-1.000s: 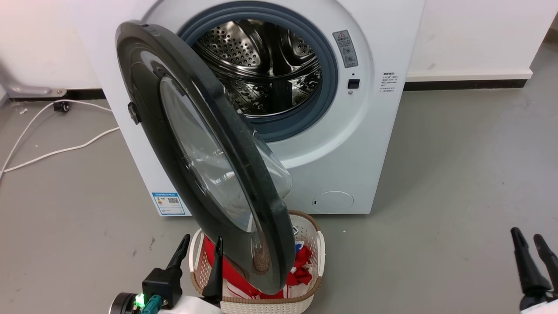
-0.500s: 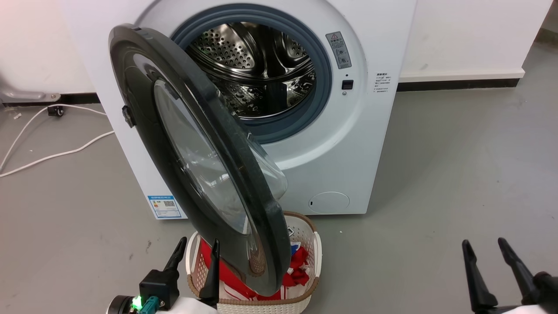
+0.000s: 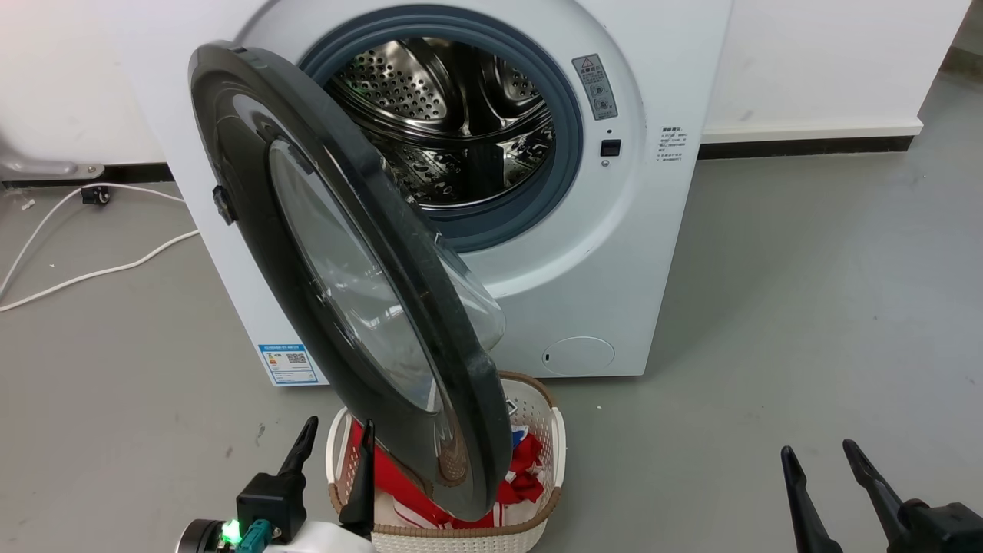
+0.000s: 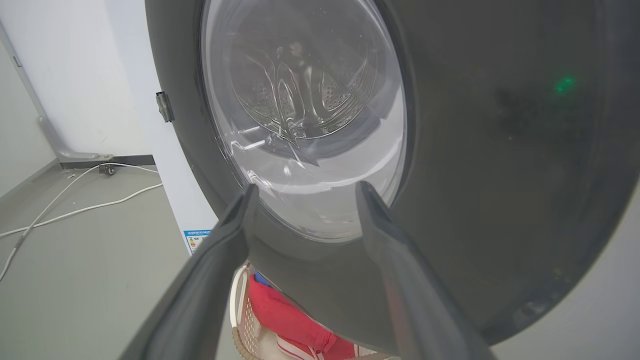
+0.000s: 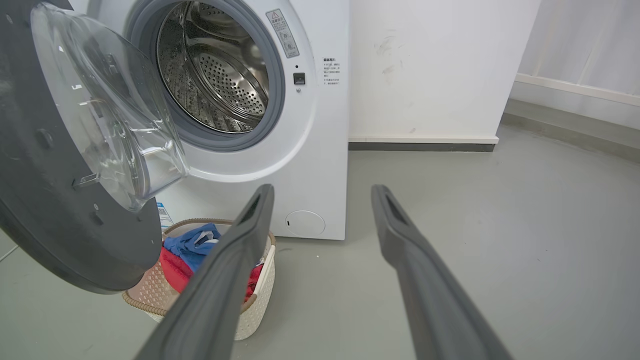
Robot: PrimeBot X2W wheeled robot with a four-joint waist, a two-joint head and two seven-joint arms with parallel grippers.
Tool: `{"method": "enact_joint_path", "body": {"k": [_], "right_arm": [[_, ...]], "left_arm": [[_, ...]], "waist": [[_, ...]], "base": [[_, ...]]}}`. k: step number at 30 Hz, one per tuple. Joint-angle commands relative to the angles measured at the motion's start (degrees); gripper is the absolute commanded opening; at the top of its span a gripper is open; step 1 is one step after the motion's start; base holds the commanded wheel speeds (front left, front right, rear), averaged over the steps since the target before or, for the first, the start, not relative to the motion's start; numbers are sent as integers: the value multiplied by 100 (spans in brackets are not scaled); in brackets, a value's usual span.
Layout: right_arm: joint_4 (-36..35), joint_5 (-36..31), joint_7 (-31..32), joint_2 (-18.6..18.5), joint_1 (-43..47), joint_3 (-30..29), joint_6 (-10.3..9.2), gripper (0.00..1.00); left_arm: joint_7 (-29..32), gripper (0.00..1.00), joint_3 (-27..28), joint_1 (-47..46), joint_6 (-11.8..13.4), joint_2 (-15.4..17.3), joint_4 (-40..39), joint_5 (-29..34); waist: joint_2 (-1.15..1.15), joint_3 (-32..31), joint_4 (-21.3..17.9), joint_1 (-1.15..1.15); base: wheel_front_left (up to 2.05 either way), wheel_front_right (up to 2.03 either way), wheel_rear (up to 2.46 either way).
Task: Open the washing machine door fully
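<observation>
Laundry room: washing machine [image 3: 614, 269], clothes basket [image 3: 554, 445]

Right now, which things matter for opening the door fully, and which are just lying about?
For the job:
door, partly open
washing machine
left gripper, open, near the door's lower edge
right gripper, open, off to the side

Lying about:
basket, below the door's lower edge
clothes in it
cable on the floor

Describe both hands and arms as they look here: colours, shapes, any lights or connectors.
Left hand: two long, tapering dark grey fingers on a black block, with a green light and a teal connector at the wrist, then a white forearm shell. Right hand: the same matte fingers, grooved near the tips, on a black base.
</observation>
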Motion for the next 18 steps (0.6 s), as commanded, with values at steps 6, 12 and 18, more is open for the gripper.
{"method": "enact_joint_path", "body": {"k": [6, 12, 18], "right_arm": [[53, 15, -27, 60, 25, 72, 1, 100], [83, 30, -23, 74, 19, 94, 1, 100], [96, 33, -50, 96, -12, 85, 1, 100]], "left_arm": [[-15, 0, 23, -99, 11, 51, 40, -61], [43, 0, 73, -239, 128, 16, -124, -155], [263, 0, 153, -497, 231, 54, -534, -218]], "waist": [[0, -7, -32, 0], [0, -26, -33, 0], [0, -26, -19, 0]], "base": [[0, 0, 0], [0, 0, 0], [0, 0, 0]]}}
